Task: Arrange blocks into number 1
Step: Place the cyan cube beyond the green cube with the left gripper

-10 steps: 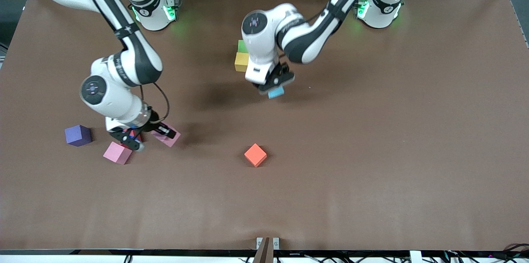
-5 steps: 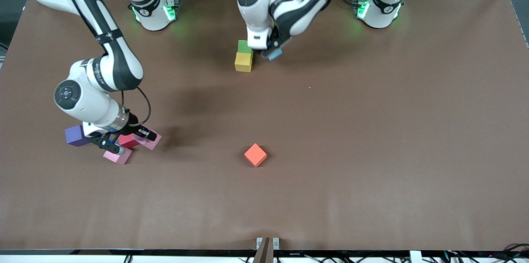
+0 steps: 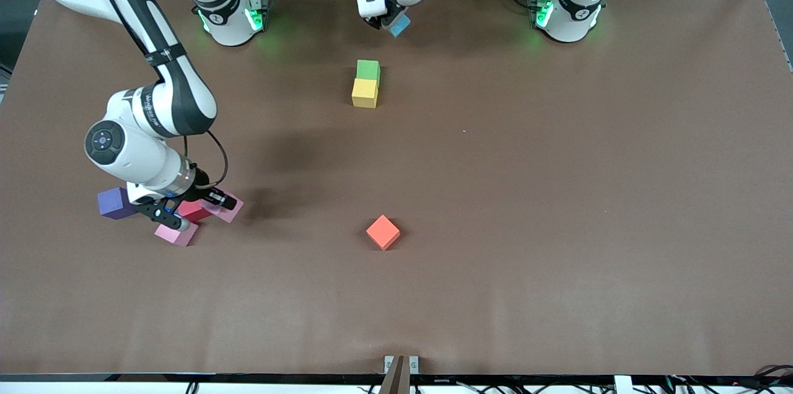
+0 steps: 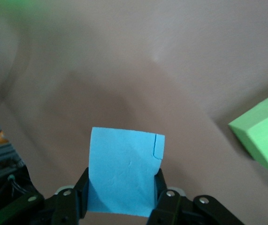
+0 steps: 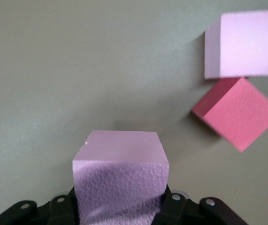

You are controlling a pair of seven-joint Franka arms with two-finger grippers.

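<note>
Left gripper [image 3: 389,21], clamped on a small matte light blue cube [image 3: 398,25], hangs over the table's [image 3: 557,196] edge where the robot bases stand, midway along it. What the placement turns on, as I read it, is the short column below: a matte green cube [image 3: 368,69] touching a matte yellow cube [image 3: 364,93], its long axis running from that base edge toward the camera edge. The left wrist view shows the green one just off to the side of the held cube [image 4: 124,173], so the left arm is clearly the nearer.

Right gripper [image 3: 189,207] sits toward the right arm's end, pinching a matte pink cube [image 5: 120,174], above a matte red cube [image 3: 193,210], a second pink cube [image 3: 176,233] and a purple cube [image 3: 115,203]. An orange cube [image 3: 383,232] lies alone, nearer the camera edge.
</note>
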